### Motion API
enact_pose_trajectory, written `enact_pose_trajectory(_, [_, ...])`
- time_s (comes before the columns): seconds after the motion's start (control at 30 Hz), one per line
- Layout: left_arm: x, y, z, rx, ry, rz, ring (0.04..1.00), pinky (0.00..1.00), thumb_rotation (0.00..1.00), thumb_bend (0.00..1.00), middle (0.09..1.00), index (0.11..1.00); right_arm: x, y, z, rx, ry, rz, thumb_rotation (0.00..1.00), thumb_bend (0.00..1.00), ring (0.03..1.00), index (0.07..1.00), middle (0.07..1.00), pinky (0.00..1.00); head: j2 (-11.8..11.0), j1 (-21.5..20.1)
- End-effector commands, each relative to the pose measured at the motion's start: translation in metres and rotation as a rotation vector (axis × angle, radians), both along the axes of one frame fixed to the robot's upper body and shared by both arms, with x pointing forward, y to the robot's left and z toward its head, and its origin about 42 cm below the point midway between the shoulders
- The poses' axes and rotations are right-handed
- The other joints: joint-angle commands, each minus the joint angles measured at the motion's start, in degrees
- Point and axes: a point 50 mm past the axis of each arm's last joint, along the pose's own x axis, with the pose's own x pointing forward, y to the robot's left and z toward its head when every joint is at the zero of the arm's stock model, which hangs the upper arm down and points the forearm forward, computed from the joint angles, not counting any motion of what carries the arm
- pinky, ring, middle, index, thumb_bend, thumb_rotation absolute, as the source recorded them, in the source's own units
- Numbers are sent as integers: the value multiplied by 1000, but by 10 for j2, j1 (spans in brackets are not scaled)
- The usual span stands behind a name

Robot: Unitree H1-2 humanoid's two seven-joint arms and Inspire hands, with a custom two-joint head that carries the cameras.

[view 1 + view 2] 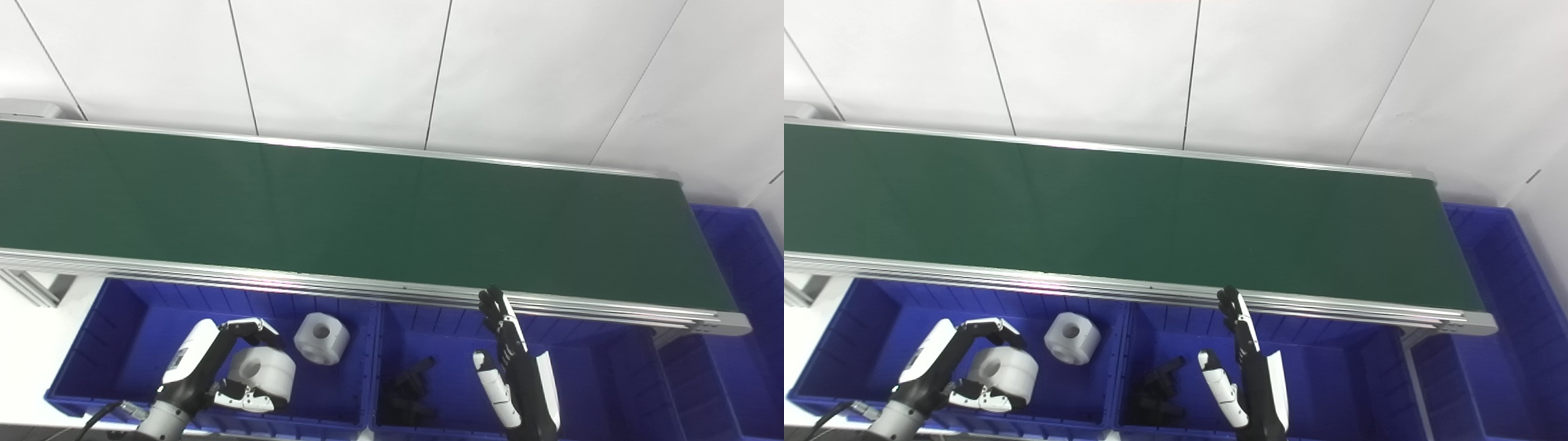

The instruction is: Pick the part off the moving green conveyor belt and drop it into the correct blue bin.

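The green conveyor belt [367,208] runs across the view and carries no part. My left hand [211,367] is shut on a white cylindrical part with a centre hole [266,367] and holds it over the left blue bin [122,318]. A second white part [321,338] lies in that bin. My right hand [514,367] is open and empty, fingers pointing up, over the middle blue bin [588,367], its tips near the belt's front rail. Several black parts [410,392] lie in the middle bin.
A third blue bin [747,257] stands at the belt's right end. The belt's aluminium front rail [367,285] overhangs the bins' far edges. A white panelled wall is behind the belt.
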Motion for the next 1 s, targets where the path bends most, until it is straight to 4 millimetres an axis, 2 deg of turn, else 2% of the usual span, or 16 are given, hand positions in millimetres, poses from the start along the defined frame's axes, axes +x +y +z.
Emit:
enact_pose_trajectory(0.0, [11, -1, 12, 27, -4, -36, 871, 823, 451, 674, 883, 863, 2, 4, 7, 27, -37, -7, 885, 695, 934, 959, 927, 943, -2, -2])
enact_pose_trajectory(0.07, [11, -2, 13, 15, 20, -39, 936, 878, 572, 750, 957, 960, 2, 4, 7, 25, -36, -5, 888, 700, 935, 961, 929, 942, -4, -4])
enact_pose_trajectory(0.2, [10, -4, 16, -60, 22, -45, 977, 903, 666, 814, 999, 999, 1, 4, 6, 19, -28, -9, 886, 713, 933, 958, 929, 941, -7, -6])
enact_pose_trajectory(0.37, [7, -7, 21, -166, -4, -53, 990, 936, 674, 828, 1000, 1000, 1, 6, 4, 18, -37, 1, 881, 699, 933, 960, 933, 942, -10, -10])
enact_pose_trajectory(0.47, [6, -12, 26, -250, -17, -54, 934, 884, 661, 813, 971, 979, 1, 7, 3, -3, -25, 1, 896, 697, 928, 963, 932, 929, -14, -24])
enact_pose_trajectory(0.6, [5, -21, 34, -332, -29, -69, 910, 824, 663, 800, 969, 962, 1, 9, 3, 0, -24, 11, 884, 692, 931, 965, 938, 921, -19, -38])
enact_pose_trajectory(0.8, [3, -36, 38, -459, -35, -55, 932, 857, 591, 791, 961, 959, 1, 11, 0, 3, -7, 18, 867, 713, 953, 969, 952, 947, -25, -46])
enact_pose_trajectory(0.97, [1, -46, 33, -529, -17, -31, 946, 905, 597, 760, 967, 973, -1, 11, -2, 12, 11, 16, 857, 739, 964, 968, 954, 962, -31, -46])
